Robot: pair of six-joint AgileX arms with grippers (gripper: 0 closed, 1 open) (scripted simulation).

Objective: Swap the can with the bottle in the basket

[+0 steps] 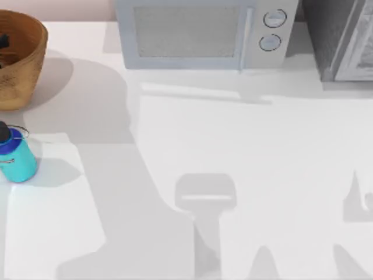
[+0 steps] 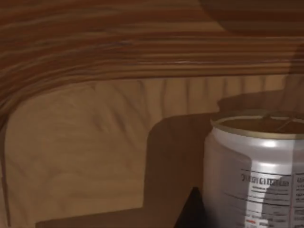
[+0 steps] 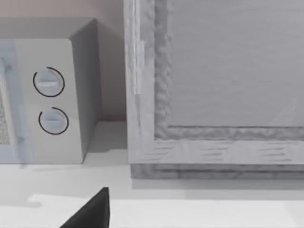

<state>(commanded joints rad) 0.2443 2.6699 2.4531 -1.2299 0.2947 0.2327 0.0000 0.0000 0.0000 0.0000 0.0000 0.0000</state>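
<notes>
The golden-brown wicker basket [image 1: 26, 70] stands at the table's far left corner. My left gripper [image 1: 3, 42] reaches down into it as a dark shape at the picture's edge. In the left wrist view the can [image 2: 256, 171], white with a dull gold top, stands upright on the basket floor against the woven wall [image 2: 118, 61]. A dark part of my left gripper [image 2: 192, 213] sits close beside it. The teal bottle [image 1: 16, 156] with its dark blue cap and loop handle stands on the table in front of the basket. A dark part of my right gripper [image 3: 92, 211] shows low in the right wrist view.
A grey microwave [image 1: 198, 35] with two round dials [image 3: 50, 102] stands along the back edge. A grey cabinet-like block [image 1: 344, 41] stands to its right. The arms cast shadows across the white table [image 1: 233, 146].
</notes>
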